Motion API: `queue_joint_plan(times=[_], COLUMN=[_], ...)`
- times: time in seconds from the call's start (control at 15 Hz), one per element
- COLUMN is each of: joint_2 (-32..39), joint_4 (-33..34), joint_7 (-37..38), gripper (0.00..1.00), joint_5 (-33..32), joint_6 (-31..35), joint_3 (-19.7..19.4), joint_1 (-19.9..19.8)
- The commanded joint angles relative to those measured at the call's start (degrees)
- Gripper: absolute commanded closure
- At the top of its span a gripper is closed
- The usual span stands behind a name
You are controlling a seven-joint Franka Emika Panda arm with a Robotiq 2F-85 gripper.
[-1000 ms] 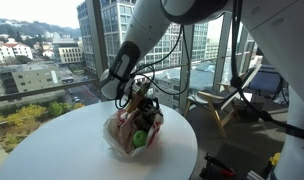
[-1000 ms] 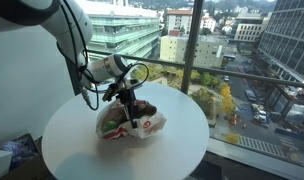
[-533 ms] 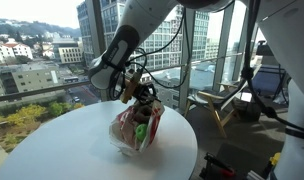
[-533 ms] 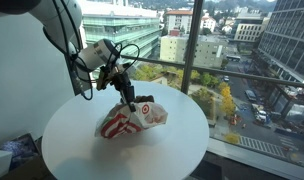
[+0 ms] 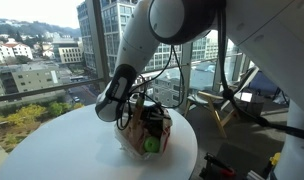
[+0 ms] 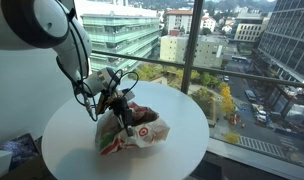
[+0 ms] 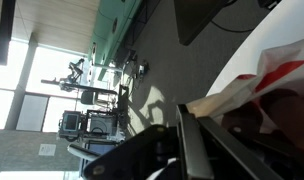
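1. Gripper [image 5: 141, 100] is clenched on the upper edge of the plastic bag [image 5: 148, 130], at the bag's upper right in an exterior view. The wrist view shows its fingers [image 7: 207, 155] pressed together, with the bag's white-and-red film just beside them.
2. Arm [image 5: 177, 20]: comes down from 1 o'clock over the table, with the wrist bent toward the bag.
3. Round white table [image 5: 42, 145]: carries the bag toward its 3 o'clock side in an exterior view. The bag's base appears to rest on the top.
4. Plastic bag: white with red markings, drawn upright beneath the grip. The contents are dark and mostly hidden.
5. Green item [image 5: 150, 144]: shows through the film near the bag's 6 o'clock. It looks like an apple.
6. Step in hand, as judged: a pinch-hold on the bag's rim, with the load not yet clear of the table.
7. Next move calls for a slow, straight pull. Thin film may slip or tear, and loose contents may shift.
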Motion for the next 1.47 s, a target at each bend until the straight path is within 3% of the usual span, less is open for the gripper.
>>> queue_joint_plan(times=[0.0, 0.33, 0.6, 0.8, 1.07, 1.13, 1.4], joint_2=[0.8, -4.9, -10.8, -13.7, -17.6, -13.2, -14.7], joint_4=[2.9, 1.0, -2.6, -7.7, -17.6, -11.2, -14.5], joint_7=[-2.0, 4.8, 3.5, 3.5, 2.5, 2.7, -0.3], gripper=[0.68, 0.28, 0.01, 0.00, 0.00, 0.00, 0.00], joint_5=[-0.9, -3.7, 3.1, 8.7, 11.2, 10.9, 11.3], joint_6=[-3.9, -1.0, 5.1, 13.4, 29.9, 23.9, 30.1], joint_3=[0.8, 1.1, 6.7, 10.0, 13.0, 11.1, 12.4], joint_1=[-0.5, 1.6, 0.4, 1.0, 2.2, 2.9, 2.6])
